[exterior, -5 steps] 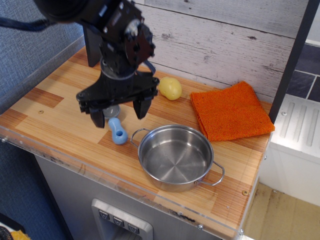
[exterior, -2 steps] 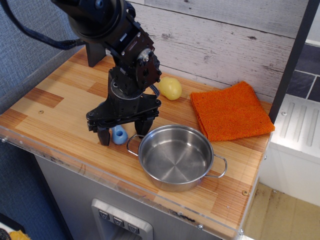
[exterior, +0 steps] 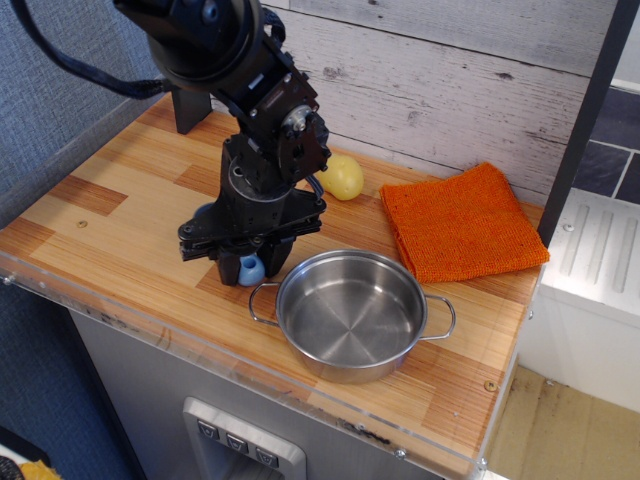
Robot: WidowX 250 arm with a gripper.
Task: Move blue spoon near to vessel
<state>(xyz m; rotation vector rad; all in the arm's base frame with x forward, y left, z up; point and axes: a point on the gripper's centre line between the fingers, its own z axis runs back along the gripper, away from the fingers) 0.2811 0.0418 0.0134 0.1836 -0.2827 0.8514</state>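
Two dark fingers [exterior: 229, 268] of my gripper [exterior: 250, 268] stand narrowly apart and bracket the blue spoon [exterior: 251, 269], pressed against it on either side as far as I can see, so I read the jaws as clamped on the spoon's light-blue handle. Only a small patch of that blue shows between the fingers; the spoon's grey bowl is hidden behind the gripper body. The fingertips are down at the wooden counter [exterior: 110, 220], and I cannot tell whether the spoon is resting on the wood or lifted just off it.

My arm [exterior: 225, 60] comes in from the upper left of the view and bends down steeply, with the wrist roughly vertical over the jaws and the fingers pointing down at a slight tilt.

Just to the right of the jaws sits the vessel [exterior: 352, 314], upright, its near loop handle almost touching the right finger. Behind the jaws, partly hidden by the wrist, is a yellow lump [exterior: 343, 176]. Farther right and back, well apart from the jaws, an orange cloth [exterior: 462, 220] lies flat on the counter.
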